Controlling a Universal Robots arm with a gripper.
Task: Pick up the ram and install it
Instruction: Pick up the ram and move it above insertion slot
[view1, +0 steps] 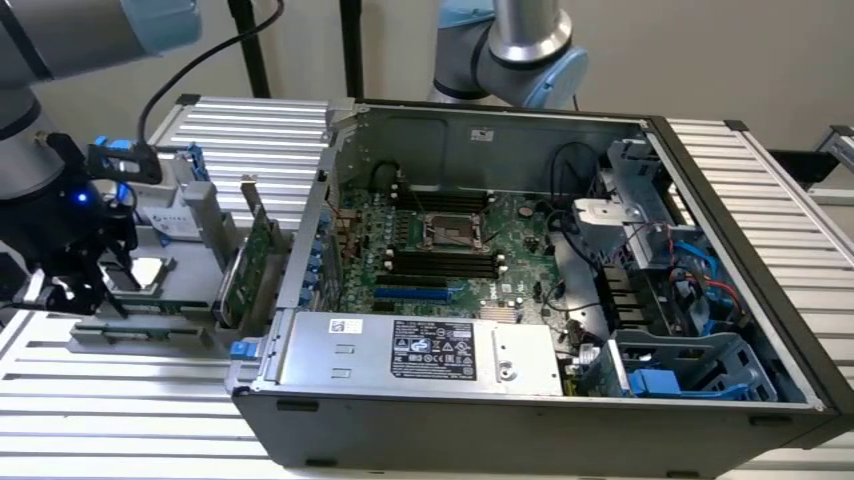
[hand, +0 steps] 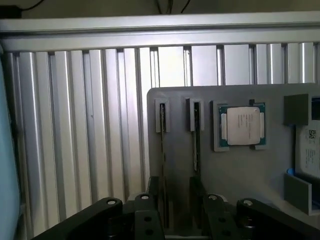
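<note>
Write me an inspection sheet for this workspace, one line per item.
surface: slatted aluminium table, carrying an open computer case and a gray holder plate.
job's things: two ram sticks stand on edge in the plate; the black motherboard slots look empty.
clutter: processor on the plate; green expansion card upright beside the case.
grippers: gripper low over the plate, near the ram sticks.
cables: black cable running toward the arm; blue cables inside the case.
surroundings: second arm behind the case; plain wall.
</note>
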